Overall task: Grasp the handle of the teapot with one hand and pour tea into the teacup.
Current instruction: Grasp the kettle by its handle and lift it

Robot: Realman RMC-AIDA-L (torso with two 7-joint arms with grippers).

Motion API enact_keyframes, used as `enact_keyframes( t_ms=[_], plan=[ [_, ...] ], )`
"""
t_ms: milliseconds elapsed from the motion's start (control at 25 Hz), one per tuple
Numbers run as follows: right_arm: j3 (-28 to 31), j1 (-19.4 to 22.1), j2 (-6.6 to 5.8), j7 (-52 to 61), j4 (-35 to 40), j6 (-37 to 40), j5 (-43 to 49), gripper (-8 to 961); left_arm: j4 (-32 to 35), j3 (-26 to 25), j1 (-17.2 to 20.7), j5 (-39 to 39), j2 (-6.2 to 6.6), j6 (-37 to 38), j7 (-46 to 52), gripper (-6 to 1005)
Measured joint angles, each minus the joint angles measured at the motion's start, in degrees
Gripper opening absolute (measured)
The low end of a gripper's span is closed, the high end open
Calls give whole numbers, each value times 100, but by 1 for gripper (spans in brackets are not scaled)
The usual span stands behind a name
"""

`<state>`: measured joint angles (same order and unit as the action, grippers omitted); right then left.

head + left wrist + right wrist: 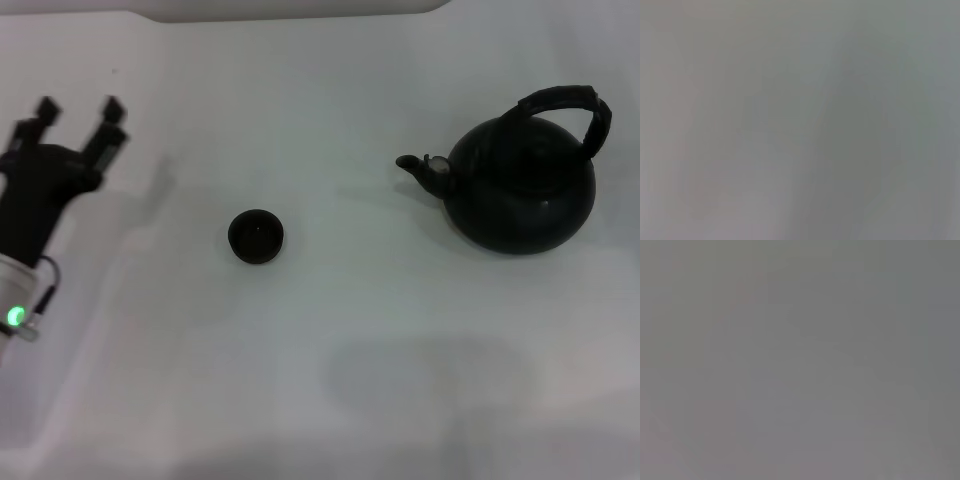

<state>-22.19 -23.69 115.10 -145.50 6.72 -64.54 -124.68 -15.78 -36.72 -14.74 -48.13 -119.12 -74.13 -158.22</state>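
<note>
Left gripper (pixel 78 113) fingers spread, holding nothing. Teacup (pixel 256 236) to its right, contents unclear; teapot (pixel 520 185) farther right, upright.

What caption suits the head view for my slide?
Left gripper open at the table's left edge; teacup centre, teapot at right, spout toward the cup, untouched.

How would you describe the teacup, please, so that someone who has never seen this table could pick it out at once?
On the white table, start from the large black teapot on the robot's right and follow its spout across to the middle. There the teacup stands alone, apart from the open left gripper at the table's left edge. It is the only tiny, round, dark thing without a handle.
</note>
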Motion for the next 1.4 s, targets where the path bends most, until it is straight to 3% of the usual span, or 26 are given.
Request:
enact_keyframes(
  t_ms=[160,360,480,520,840,1240,1400],
  plan=[
    [-784,222,-20,1100,784,178,300,737,107,-7,84,-610,-5,-82,79,860],
    [-1651,707,-14,3160,2601,706,1302,737,338,-10,110,-895,-6,-84,85,861],
    [-1912,1046,0,4936,4067,1005,2626,737,356,-10,126,-1209,1,-85,95,861],
    [-1912,1046,0,4936,4067,1005,2626,737,356,-10,126,-1209,1,-85,95,861],
    [-2162,1476,30,8113,6413,709,5299,736,412,-10,83,-1529,4,-93,124,862],
    [-2284,1747,26,10104,7607,-762,6254,735,472,-10,-15,-1973,31,-92,125,862],
    [-2563,1856,37,10674,7839,-945,6662,735,590,-35,-99,-2044,37,-93,125,861]
  ],
)
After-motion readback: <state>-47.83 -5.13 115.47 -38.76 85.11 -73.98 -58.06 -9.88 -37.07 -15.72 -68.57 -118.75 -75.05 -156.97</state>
